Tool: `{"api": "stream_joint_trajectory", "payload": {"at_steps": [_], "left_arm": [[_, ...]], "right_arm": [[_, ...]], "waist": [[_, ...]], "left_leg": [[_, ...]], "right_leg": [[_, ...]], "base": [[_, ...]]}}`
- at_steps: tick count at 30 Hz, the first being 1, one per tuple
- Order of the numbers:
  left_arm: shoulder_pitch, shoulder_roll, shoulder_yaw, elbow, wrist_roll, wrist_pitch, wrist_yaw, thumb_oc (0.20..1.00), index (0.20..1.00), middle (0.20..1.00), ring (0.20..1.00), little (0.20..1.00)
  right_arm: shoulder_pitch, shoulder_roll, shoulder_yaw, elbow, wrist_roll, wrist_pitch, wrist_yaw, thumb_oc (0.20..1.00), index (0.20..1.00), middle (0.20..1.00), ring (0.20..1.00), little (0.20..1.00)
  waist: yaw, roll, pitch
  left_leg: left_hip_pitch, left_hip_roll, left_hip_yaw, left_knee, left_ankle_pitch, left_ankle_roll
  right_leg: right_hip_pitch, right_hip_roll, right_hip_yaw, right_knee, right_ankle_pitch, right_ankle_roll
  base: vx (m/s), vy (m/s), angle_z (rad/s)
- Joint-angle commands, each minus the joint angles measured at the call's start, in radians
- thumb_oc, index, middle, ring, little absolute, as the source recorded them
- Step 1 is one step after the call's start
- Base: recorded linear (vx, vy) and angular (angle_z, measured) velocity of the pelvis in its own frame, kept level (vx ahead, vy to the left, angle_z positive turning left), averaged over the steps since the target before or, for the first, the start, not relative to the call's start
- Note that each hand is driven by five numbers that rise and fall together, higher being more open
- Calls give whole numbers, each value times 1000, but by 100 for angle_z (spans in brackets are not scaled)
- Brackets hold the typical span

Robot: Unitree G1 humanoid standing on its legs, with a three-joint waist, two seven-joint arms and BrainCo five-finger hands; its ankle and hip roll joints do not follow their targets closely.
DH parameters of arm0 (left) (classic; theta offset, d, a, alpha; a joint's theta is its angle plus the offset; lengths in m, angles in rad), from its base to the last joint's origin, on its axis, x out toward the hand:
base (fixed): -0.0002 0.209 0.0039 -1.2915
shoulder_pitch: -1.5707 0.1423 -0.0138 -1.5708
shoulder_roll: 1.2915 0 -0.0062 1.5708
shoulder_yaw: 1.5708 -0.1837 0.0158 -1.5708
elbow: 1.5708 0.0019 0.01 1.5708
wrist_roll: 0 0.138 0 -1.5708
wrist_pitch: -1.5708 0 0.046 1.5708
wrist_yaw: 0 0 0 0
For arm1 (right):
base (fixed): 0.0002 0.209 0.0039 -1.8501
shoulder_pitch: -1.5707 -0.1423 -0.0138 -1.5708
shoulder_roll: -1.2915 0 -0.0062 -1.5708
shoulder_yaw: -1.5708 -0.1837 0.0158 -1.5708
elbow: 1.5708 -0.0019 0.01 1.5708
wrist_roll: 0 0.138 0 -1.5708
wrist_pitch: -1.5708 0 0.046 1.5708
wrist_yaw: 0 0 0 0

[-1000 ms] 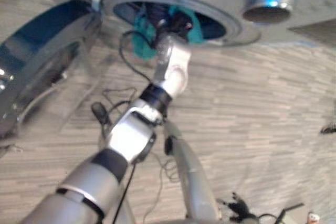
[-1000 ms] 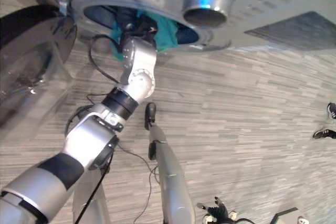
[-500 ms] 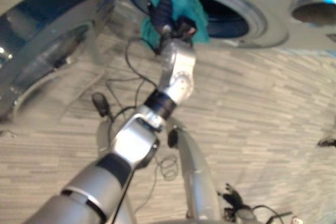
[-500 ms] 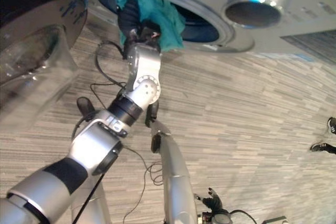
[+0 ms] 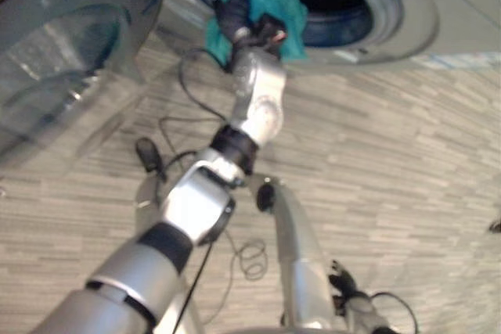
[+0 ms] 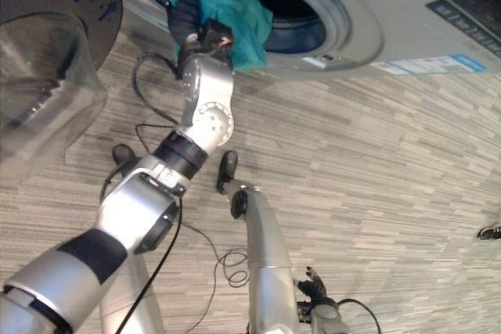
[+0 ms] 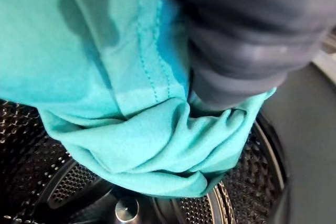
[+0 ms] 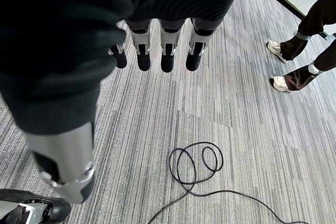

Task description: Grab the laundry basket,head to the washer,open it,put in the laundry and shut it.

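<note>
**Teal garment at drum mouth, left hand on it**

Key relation: teal laundry (image 6: 223, 1) sits directly ahead of the left hand (image 6: 186, 17), along the forearm's line, right at the washer (image 6: 368, 13) opening. Draped over the lower lip of the port, part inside the drum (image 7: 63, 192), part hanging out over the front. Long axis roughly vertical, running from the dark interior down over the rim.

Left wrist view: cloth bunched against the dark ribbed cover, perforated drum wall and a paddle just behind and below it. Fingers buried in the fabric, clamped on it.

Left arm pose: stretched well forward and up from the lower left, wrist bent toward the port, hand at the left part of the opening. Much the nearer arm, the only 1 in reach.

Right hand (image 8: 157, 51): hanging low, well apart from the washer, fingers straight and relaxed, holding nothing, pointing at the carpet (image 8: 210, 103). A person's legs and shoes (image 8: 294, 51) off to 1 side.

Washer door (image 6: 47, 60) swung wide to the left of the port, clear of the arm.

Judgement: loading step, not finished. Next move likely needs a push further in along the same axis so the outside part clears the lip; risk of cloth caught in the door seal otherwise.
</note>
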Motion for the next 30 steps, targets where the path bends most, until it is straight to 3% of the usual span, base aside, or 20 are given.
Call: {"api": "stream_joint_trajectory", "payload": {"at_steps": [1,9,18,25,30], "left_arm": [[-178,-59,-41,4,36,-9,-47,200,200,200,200,200],[-221,-28,-53,19,19,6,-61,200,200,200,200,200],[-352,30,-26,127,-54,14,-48,200,200,200,200,200],[-439,19,-35,136,-24,12,-8,200,200,200,200,200],[-463,-29,-102,92,70,35,19,200,200,200,200,200]], "right_arm": [[60,-53,4,-49,13,14,-22,1000,1000,1000,1000,1000],[56,-46,-12,-38,19,11,-25,1000,1000,1000,1000,1000],[-17,-49,-20,-42,33,17,-33,1000,1000,1000,1000,1000],[-44,-53,-30,-50,68,-2,-48,1000,1000,1000,1000,1000],[-20,-74,-68,-70,91,-11,-72,1000,1000,1000,1000,1000]], "waist": [[-46,33,-24],[-50,37,-30],[-63,48,-50],[-73,49,-42],[-97,54,-49]], "left_leg": [[-3,38,-8,141,-227,75],[-45,42,-13,231,-253,75],[-45,49,0,172,-239,73],[-44,51,7,173,-234,66],[-29,74,27,183,-236,57]], "right_leg": [[-9,65,-98,53,-91,0],[-39,57,-90,126,-129,-19],[-44,60,-85,89,-121,-11],[-45,65,-77,89,-124,-14],[-33,71,-76,87,-125,-23]], "base": [[0,0,0],[21,1,-3],[1,5,-1],[11,2,-2],[20,-30,1]]}}
